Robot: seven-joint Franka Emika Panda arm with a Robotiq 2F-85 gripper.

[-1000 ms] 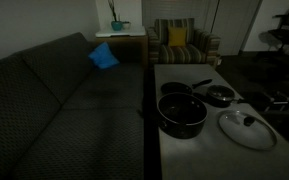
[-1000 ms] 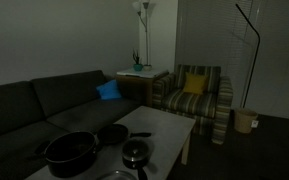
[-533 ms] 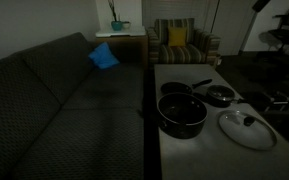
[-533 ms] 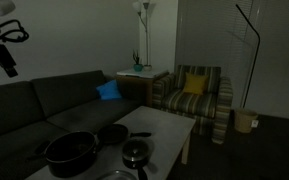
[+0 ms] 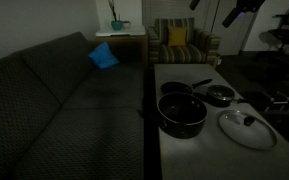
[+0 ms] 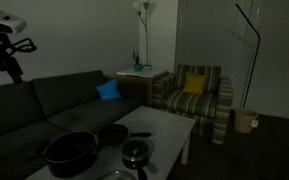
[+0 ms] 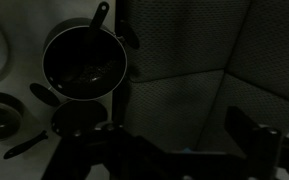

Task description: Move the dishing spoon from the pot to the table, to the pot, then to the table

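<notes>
As your arm swings in at upper left, gripper (image 6: 14,66) spread wide and empty, the pot (image 6: 71,152) waits far below.

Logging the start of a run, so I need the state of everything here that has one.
End effector: open, empty, high above the table.
Pot: uncovered.
Dishing spoon: in the pot, handle over its rim.
Long-handled pan: uncovered.
Small pan: lidded.
Glass lid: flat on the table.
</notes>
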